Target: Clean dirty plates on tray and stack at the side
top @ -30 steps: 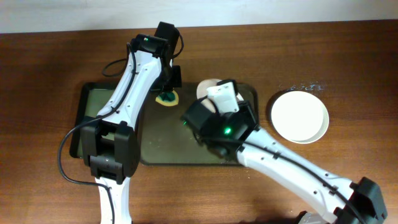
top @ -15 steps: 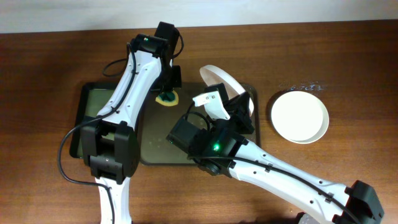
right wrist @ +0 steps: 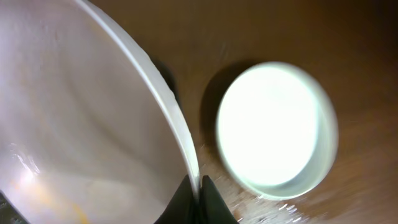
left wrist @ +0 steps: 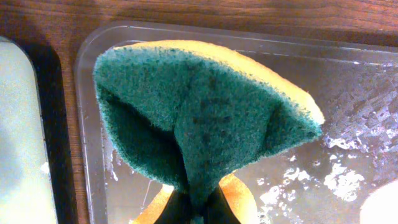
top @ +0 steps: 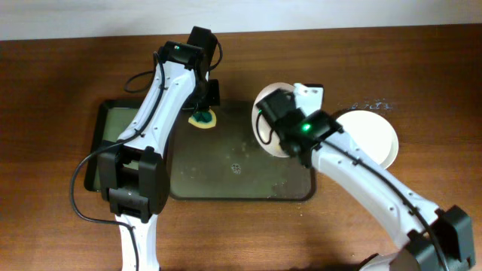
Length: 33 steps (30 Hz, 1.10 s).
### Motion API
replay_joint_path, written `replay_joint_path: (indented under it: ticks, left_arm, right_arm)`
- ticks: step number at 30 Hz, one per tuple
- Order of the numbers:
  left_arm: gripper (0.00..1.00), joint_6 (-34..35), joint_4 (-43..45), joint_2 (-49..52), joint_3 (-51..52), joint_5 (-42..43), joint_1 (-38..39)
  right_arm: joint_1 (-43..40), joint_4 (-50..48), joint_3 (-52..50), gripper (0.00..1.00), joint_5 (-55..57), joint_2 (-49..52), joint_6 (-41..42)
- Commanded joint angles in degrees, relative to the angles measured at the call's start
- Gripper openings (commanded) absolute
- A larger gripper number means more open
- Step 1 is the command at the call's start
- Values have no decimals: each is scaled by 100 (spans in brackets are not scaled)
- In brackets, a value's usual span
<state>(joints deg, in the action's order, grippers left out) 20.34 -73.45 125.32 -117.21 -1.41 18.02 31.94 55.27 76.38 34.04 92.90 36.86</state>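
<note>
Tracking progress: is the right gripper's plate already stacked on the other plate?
No, the held plate is tilted in the right gripper, apart from the second plate.

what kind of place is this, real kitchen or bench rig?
Probably a bench rig staged for dishwashing, not a kitchen: a bare wooden table, a wet tray, a sponge in the left claw, a plate in the right claw.

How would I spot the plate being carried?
Find the large dark brown tray. At its right end, the right gripper holds a round white plate tilted by its rim. Unlike the white plate lying flat beside it, this one has yellowish smears.
</note>
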Motion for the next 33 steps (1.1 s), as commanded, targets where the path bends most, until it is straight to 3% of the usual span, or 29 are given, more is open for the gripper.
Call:
replay_joint_path:
  ticks: [1, 9, 10, 11, 12, 16, 21, 28, 33]
  left_arm:
    - [0, -116, 39, 39, 7, 61, -9]
    - [0, -116, 39, 39, 7, 59, -9]
    - [0, -116, 39, 39, 7, 59, -9]
    - [0, -116, 39, 39, 7, 59, -9]
    - [0, -116, 44, 39, 7, 59, -9]
    - [0, -116, 76, 39, 7, 59, -9]
    - [0, -116, 94, 39, 7, 59, -9]
    - [0, -116, 98, 39, 7, 59, -9]
    - [0, -116, 120, 39, 7, 59, -7]
  right_arm:
    - [-461, -407, -356, 4, -2184, 378, 179]
    - [-577, -1331, -903, 4, -3383, 1078, 407]
    - [-577, -1340, -903, 8, -3383, 1075, 337]
    - [-577, -1379, -896, 23, -3392, 1073, 114]
    - [-579, -1405, -881, 30, -3392, 1073, -192]
    - [-590, -1685, -876, 48, -3410, 1073, -1714]
    - [-933, -2476, -876, 48, -3528, 1075, -3086]
    - [-1355, -3189, -876, 47, -4380, 1517, -3215]
    - [-1370, -3324, -870, 36, -4387, 1825, -3165]
